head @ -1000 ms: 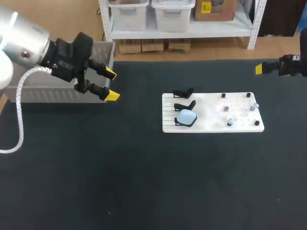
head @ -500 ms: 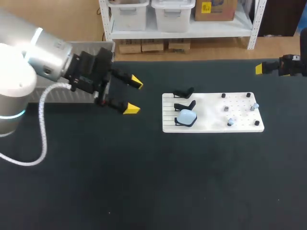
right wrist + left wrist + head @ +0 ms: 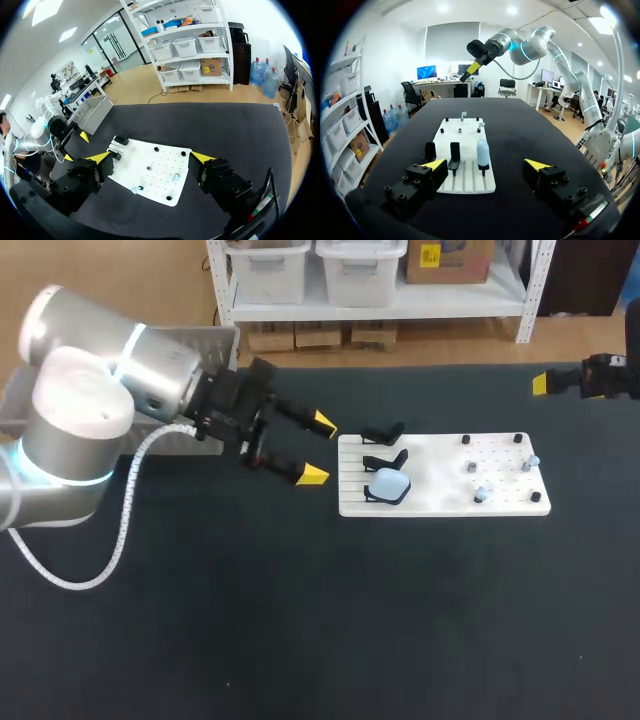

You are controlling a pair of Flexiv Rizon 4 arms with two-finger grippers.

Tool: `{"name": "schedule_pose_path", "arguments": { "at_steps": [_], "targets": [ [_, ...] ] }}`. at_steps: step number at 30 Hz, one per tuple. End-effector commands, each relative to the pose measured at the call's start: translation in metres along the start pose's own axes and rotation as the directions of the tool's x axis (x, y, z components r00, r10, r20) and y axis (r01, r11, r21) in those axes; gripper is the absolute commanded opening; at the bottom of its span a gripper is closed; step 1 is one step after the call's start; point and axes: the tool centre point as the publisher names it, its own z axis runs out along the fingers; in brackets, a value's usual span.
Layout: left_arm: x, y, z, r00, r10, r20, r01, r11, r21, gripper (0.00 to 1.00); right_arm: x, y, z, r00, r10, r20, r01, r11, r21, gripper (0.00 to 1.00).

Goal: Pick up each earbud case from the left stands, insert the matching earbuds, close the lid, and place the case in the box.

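Step in hand, as judged: approach for the first pick, nothing grasped yet. The left tool (image 3: 318,450) hangs over the desk (image 3: 300,630) with fingers spread wide and empty, just short of the white board (image 3: 440,490), which lies at its 3 o'clock. On the near end of the board are three black stands (image 3: 383,433). Two are bare; the one at 6 o'clock of the row carries the only case (image 3: 389,483), pale blue, upright, lid apparently shut. In the left wrist view the case (image 3: 483,151) sits ahead of the tool (image 3: 485,164), roughly between the finger lines. Small pale earbuds (image 3: 481,494) rest on pegs at the board's far end, toward 3 o'clock. The right tool (image 3: 151,158) waits at the desk's 2 o'clock corner, fingers wide, holding nothing. The grey box (image 3: 222,345) stands at the desk's 10 o'clock, mostly hidden behind the left arm; contents cannot be told. Next move likely calls for advancing to the 6 o'clock stand, straddling the case, closing gently and lifting it straight off without tipping the stand.
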Motion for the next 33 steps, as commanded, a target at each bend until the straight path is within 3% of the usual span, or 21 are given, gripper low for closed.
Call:
{"name": "schedule_pose_path", "arguments": {
  "at_steps": [1,17,24,33],
  "targets": [
    [0.002,0.005,0.002,1.0,0.002,0.003,-0.002,1.0,0.011,1.0,0.0,0.0,-0.001,1.0,0.0,-0.001,0.0,1.0,0.001,1.0],
    [0.002,0.005,0.002,1.0,0.002,0.003,-0.002,1.0,0.011,1.0,0.0,0.0,-0.001,1.0,0.0,-0.001,0.0,1.0,0.001,1.0],
    [0.004,0.009,0.031,0.997,-0.021,0.074,0.019,0.999,0.035,1.0,0.0,0.0,-0.001,1.0,0.0,-0.001,0.0,1.0,0.001,1.0],
    [0.002,0.01,0.057,0.997,0.015,0.077,-0.02,0.998,0.058,1.0,0.0,0.0,-0.001,1.0,0.0,-0.001,0.0,1.0,0.001,1.0]
  ]
}}
